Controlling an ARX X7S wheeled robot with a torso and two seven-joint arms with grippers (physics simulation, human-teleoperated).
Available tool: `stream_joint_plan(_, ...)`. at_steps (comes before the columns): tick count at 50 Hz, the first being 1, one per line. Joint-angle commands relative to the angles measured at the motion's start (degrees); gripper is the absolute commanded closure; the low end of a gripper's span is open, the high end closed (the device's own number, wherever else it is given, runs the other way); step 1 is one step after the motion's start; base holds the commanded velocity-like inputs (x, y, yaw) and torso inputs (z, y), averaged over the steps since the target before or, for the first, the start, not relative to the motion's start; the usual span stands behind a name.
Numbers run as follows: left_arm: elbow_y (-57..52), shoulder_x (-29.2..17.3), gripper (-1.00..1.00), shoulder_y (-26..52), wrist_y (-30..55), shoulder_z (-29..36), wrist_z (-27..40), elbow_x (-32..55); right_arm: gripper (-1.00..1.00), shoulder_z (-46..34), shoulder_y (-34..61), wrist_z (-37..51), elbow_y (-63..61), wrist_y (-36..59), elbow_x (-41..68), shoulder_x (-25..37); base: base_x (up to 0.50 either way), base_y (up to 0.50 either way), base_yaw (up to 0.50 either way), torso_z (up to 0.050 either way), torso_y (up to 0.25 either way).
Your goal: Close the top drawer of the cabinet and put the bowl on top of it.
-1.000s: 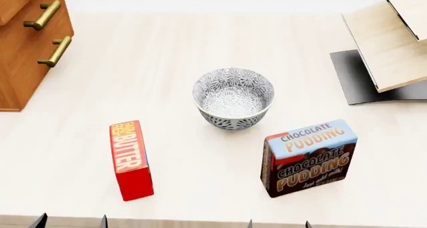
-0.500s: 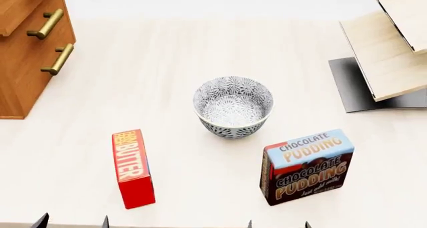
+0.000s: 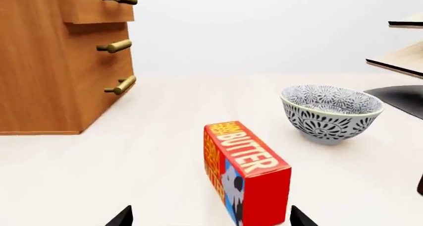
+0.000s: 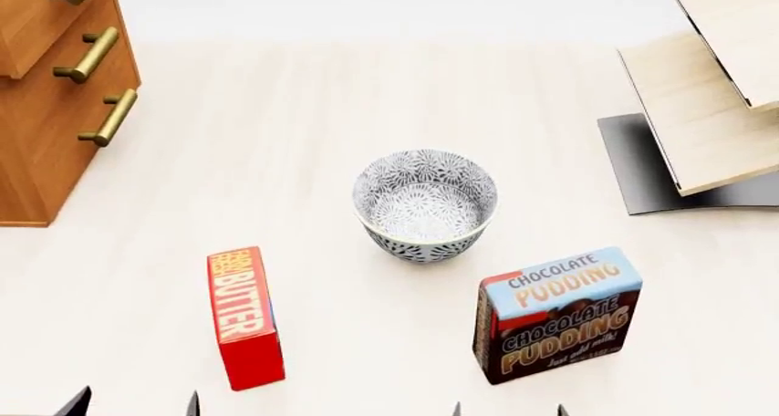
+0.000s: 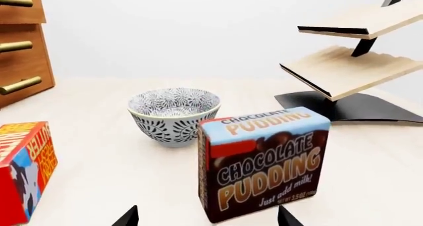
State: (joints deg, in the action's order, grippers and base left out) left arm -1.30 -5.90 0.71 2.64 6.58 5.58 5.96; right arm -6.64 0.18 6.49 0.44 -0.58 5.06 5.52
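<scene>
Everything has slid down the head view, showing more of the cabinet [image 4: 55,97] at far left. Its top drawer [image 3: 92,5] juts open; the bowl [image 4: 425,202] sits mid-table. Both grippers [image 3: 208,217] [image 5: 206,217] spread empty. Next, I judge: reach left, push drawer.

- Left gripper [image 4: 134,403]: only two dark fingertips show at the near edge, spread apart, holding nothing.
- Right gripper [image 4: 508,409]: likewise two dark tips, parted, empty, low and near.

Simulated tabletop [image 4: 316,97], cabinet [image 4: 49,115], grocery boxes [image 4: 557,311]
</scene>
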Motion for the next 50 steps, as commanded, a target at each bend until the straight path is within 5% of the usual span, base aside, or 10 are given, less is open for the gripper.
stream_joint_plan(1, -6.43, -2.17, -1.0, 0.52, 8.14, -0.01, -2.73, 6.81, -1.0, 0.2, 0.05, 0.52, -1.49, 2.61, 2.92, 0.59, 0.0, 0.0, 0.0, 0.0, 0.0)
stream_joint_plan(4, -16.7, -2.87, -1.0, 3.45, 27.92, -2.23, 1.54, 11.52, -1.0, 1.39, 0.37, 2.77, -12.48, 16.52, 8.17, 0.9, 0.0, 0.0, 0.0, 0.0, 0.0)
stream_joint_plan(9, -36.45, -5.15, -1.0, 7.85, 47.0, -5.14, 6.92, 16.98, -1.0, 1.68, 4.89, 7.89, -35.99, 41.46, 12.97, 4.08, 0.0, 0.0, 0.0, 0.0, 0.0)
stream_joint_plan(12, -51.47, -4.66, -1.0, 18.62, 64.29, -8.2, 12.73, 22.22, -1.0, 9.81, 14.53, 11.82, -48.37, 63.81, 24.19, 2.22, 0.0, 0.0, 0.0, 0.0, 0.0)
stream_joint_plan(15, -57.24, -2.52, -1.0, 25.87, 75.59, -13.41, 13.19, 28.93, -1.0, 15.26, 20.3, 13.8, -52.78, 75.73, 31.23, -0.35, 0.0, 0.0, 0.0, 0.0, 0.0)
stream_joint_plan(25, -54.23, -4.94, -1.0, 22.51, 70.78, -14.26, 12.93, 27.43, -1.0, 17.73, 19.59, 13.32, -52.41, 74.54, 33.14, 0.29, 0.0, 0.0, 0.0, 0.0, 0.0)
stream_joint_plan(29, -58.65, -4.32, -1.0, 30.03, 81.98, -20.18, 18.1, 36.54, -1.0, 28.06, 26.79, 16.9, -60.1, 87.86, 42.24, -1.63, 0.0, 0.0, 0.0, 0.0, 0.0)
stream_joint_plan(32, -58.64, -8.31, -1.0, 34.25, 84.66, -25.76, 33.37, 58.3, -1.0, 36.32, 31.59, 38.31, -57.45, 90.39, 68.02, 3.43, 0.0, 0.0, 0.0, 0.0, 0.0)
stream_joint_plan(35, -58.48, -10.28, -1.0, 33.75, 84.01, -27.59, 39.08, 66.41, -1.0, 34.72, 34.79, 56.36, -53.16, 85.73, 91.15, 9.19, 0.0, 0.0, 0.0, 0.0, 0.0)
stream_joint_plan(50, -58.0, -14.82, -1.0, 28.3, 75.47, -24.57, 38.56, 63.67, -1.0, 32.6, 34.23, 58.59, -53.73, 81.94, 94.53, 11.03, 0.3, 0.0, 0.0, 0.0, 0.0)
